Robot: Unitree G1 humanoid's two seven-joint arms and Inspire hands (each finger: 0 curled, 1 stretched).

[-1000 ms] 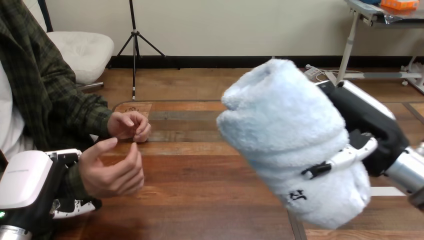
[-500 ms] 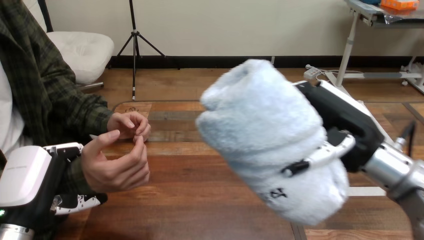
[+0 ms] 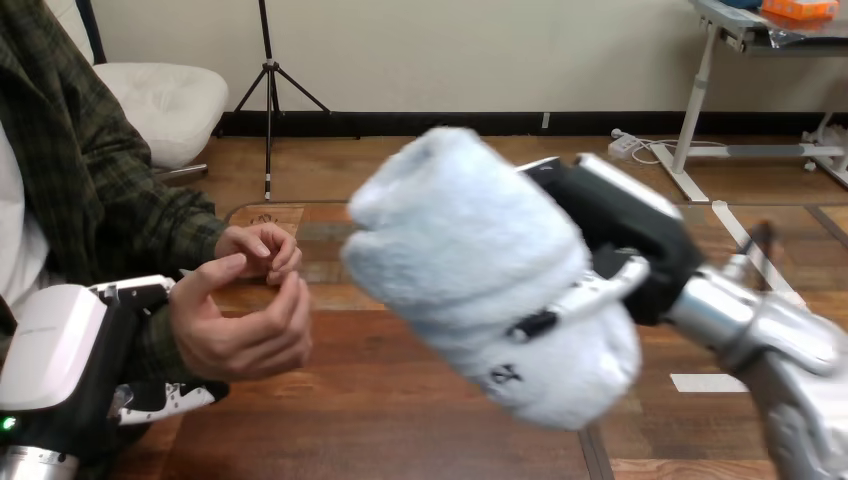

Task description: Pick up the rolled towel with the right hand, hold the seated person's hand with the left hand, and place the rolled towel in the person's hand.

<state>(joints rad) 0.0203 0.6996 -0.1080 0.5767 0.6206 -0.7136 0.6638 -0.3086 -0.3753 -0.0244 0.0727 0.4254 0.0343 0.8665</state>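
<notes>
Pale-blue rolled towel [image 3: 460,250] already off the wooden tabletop [image 3: 400,440]: grips it in the right hand [image 3: 620,235], with fingers [image 3: 575,300] wrapped across its near side, and holds it raised at mid-scene, tilted, one end up and to the left. Counts as the first step done, by the look of it. Clasps the person's wrist with the left hand [image 3: 55,360] at the near left, with fingers curled beneath the sleeve and another part of the hand above it, so seems to have the second step in hand too. Presents the person's hand [image 3: 240,330] just right of that clasp, cupped and nearly closed, with the hollow turned right toward the towel. Leaves a second hand of the person [image 3: 258,250] loosely curled on the tabletop farther back, apart from both robot hands. Shows bare tabletop between the towel's left end and the cupped hand, with no touch between them. Remains, as a judgement: to bring the towel left and down into that hollow, then to loosen the right fingers once the person's hand has it. Looks tight, since the roll appears bulkier than the cupped hand's narrow opening; may need that hand opened wider.
</notes>
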